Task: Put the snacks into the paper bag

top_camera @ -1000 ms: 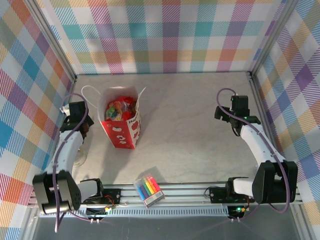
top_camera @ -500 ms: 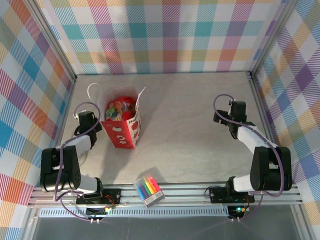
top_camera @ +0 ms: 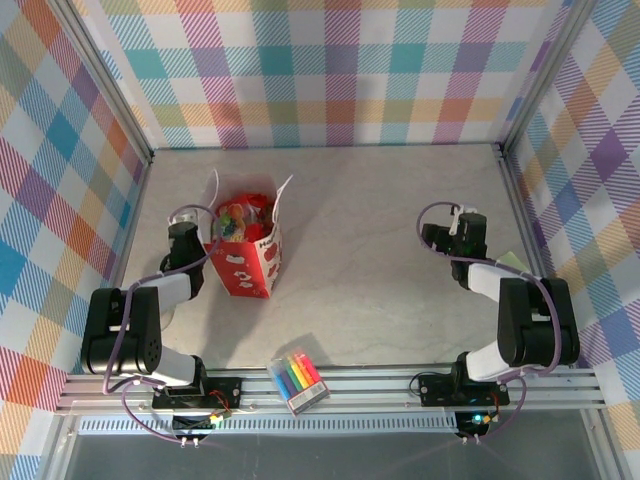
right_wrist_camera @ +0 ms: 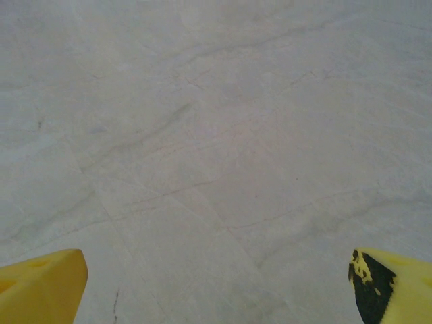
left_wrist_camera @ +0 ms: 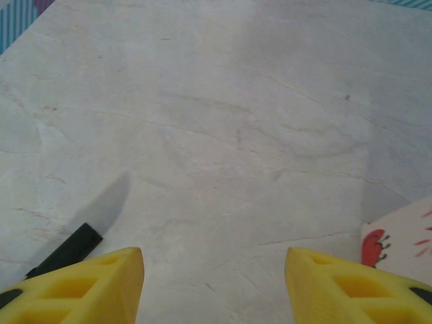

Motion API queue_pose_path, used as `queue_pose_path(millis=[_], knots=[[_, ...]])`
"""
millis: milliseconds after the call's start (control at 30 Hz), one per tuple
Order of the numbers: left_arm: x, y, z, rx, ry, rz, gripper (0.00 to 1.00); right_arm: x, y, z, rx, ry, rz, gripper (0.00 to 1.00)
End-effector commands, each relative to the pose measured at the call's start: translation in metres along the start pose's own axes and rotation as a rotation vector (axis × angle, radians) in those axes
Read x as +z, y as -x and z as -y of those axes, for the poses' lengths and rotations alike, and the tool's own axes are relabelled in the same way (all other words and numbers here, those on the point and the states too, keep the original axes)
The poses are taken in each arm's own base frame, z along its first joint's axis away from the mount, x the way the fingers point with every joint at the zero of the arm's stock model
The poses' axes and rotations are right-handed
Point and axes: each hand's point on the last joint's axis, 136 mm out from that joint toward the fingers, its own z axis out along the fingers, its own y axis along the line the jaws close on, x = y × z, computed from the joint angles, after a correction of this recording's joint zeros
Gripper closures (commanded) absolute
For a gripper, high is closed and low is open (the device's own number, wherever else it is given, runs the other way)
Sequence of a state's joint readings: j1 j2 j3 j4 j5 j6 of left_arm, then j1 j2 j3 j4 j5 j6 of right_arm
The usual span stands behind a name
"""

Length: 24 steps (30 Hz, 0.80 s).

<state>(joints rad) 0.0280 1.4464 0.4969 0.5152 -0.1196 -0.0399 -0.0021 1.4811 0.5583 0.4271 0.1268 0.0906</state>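
Marble table (top_camera: 390, 250) — snacks (top_camera: 238, 214) inside upright paper bag (top_camera: 246, 268).

Snacks (top_camera: 240, 216) inside the paper bag (top_camera: 245, 268) too small to tell apart; bag cropped in left wrist view

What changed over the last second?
Both arms folded back toward their bases: the left gripper slid right to beside the paper bag, and the right gripper shifted slightly left. Nothing was grabbed or released. The bag, its snacks and the marker pack stayed put.
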Motion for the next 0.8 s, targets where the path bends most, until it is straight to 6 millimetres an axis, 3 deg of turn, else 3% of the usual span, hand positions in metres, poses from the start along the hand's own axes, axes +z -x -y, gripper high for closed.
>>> queue_pose_path(millis=[0, 133, 767], knots=[[-0.001, 0.01, 0.025, 0.012, -0.103, 0.088, 0.42, 0.002, 0.016, -0.007, -0.013, 0.049, 0.086, 0.01], [0.006, -0.001, 0.038, 0.06, -0.142, 0.092, 0.42, -0.003, 0.012, -0.015, -0.034, 0.1, 0.113, 0.01], [0.002, -0.007, 0.028, 0.037, -0.097, 0.15, 0.4, -0.006, 0.004, -0.028, -0.083, 0.183, 0.186, 0.01]])
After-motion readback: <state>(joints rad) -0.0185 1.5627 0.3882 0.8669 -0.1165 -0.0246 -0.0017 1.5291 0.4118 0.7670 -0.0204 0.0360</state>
